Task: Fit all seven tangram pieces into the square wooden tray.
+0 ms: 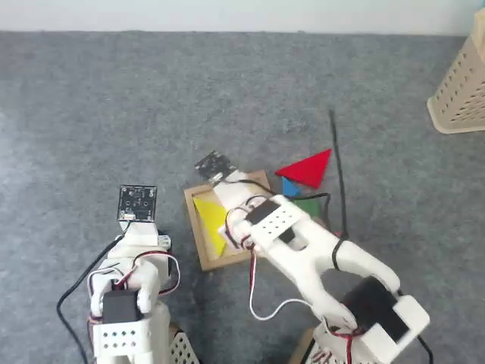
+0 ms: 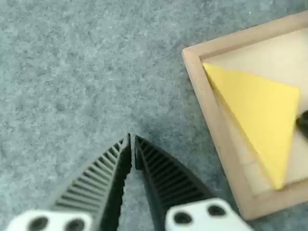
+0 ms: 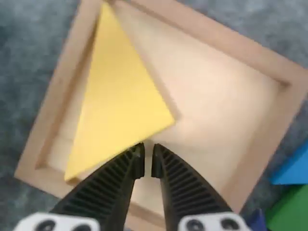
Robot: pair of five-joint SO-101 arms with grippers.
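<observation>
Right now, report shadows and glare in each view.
High view: even light, no glare; the right arm covers part of the tray. Right wrist view: the yellow triangle throws a soft shadow on the tray floor. Left wrist view: carpet evenly lit, no glare.

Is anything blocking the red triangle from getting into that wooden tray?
The blue piece lies on the carpet between the red triangle and the wooden tray. The right gripper hangs over the tray's bare floor beside the yellow triangle, so that arm covers the landing spot from above.
</observation>
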